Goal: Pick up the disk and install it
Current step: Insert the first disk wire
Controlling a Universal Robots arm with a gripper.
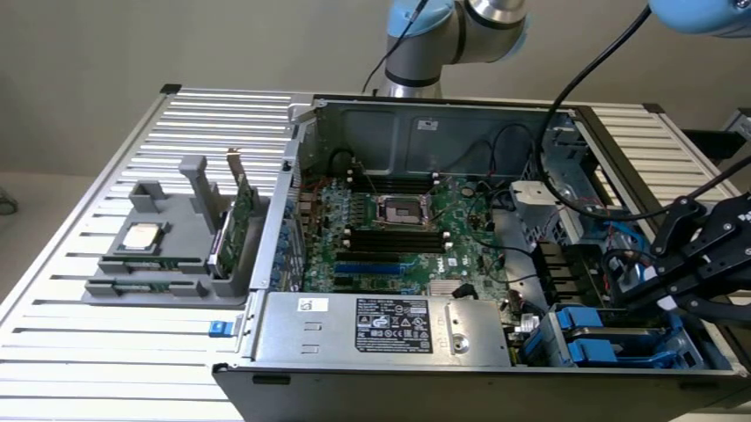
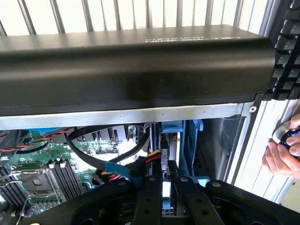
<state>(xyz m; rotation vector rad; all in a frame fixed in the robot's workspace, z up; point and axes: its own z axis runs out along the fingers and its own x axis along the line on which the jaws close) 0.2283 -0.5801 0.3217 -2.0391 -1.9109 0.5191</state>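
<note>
The pincer [image 1: 657, 303] is reaching down into the drive bay at the front corner of the open computer case [image 1: 411, 132], on the exterior view's right, and its two black fingers [image 2: 150, 197] are pinching the thin edge of the disk [image 2: 166, 190], standing nearly closed on it. The disk is sitting on edge in that bay, its blue carrier frame [image 2: 172, 129] showing above the fingers in the wrist view. By its look it is a stiff, fairly dense metal block with smooth faces, so I am judging that it will slip if pinched on bare metal; the plastic carrier rails are offering the safer hold, and knocks should be avoided. I am counting one disk in the grip and about two more blue carriers [image 1: 586, 338] lying in the bay beside it. Further out, one motherboard [image 1: 393, 237] is filling the case floor, with one power supply [image 1: 382, 325] in front. On the desk [image 1: 70, 352], one grey fixture [image 1: 164, 264] is holding one processor chip [image 1: 141, 236] and one green circuit card [image 1: 244, 211]. A person's hand [image 2: 283, 154] is resting on a mouse [image 2: 282, 132].
</note>
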